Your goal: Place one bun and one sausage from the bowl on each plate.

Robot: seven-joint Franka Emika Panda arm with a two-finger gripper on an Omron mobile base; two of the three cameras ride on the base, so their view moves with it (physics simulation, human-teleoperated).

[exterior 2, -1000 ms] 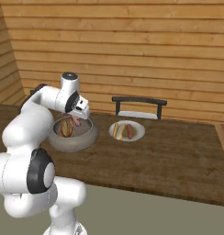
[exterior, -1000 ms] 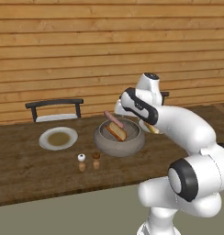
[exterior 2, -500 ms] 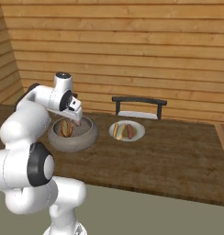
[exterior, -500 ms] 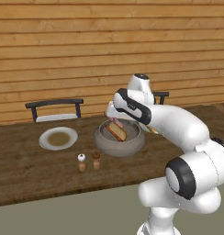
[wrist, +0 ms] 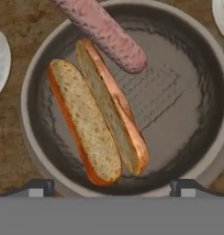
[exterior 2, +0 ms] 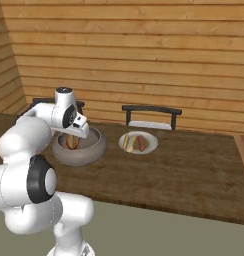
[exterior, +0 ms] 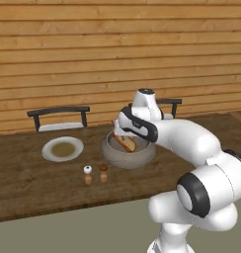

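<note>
the gripper (wrist: pixel 111 187) is being held wide open right over the bowl (wrist: pixel 210 137), nothing gripped. a split bun (wrist: pixel 98 121) and a sausage (wrist: pixel 102 32) are being kept inside the bowl. the far plate (exterior 2: pixel 150 146) is already being filled with a bun and sausage, the other plate (exterior: pixel 49 154) is sitting bare.

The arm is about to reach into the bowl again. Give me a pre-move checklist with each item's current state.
1. Hand open: ok, fingertips spread wide.
2. Hand over the bowl: ok.
3. Bun left in the bowl: ok, lying split open.
4. Sausage left in the bowl: ok, leaning on the rim.
5. First plate filled: ok, bun and sausage on it.
6. Second plate free: ok, nothing on it.
</note>
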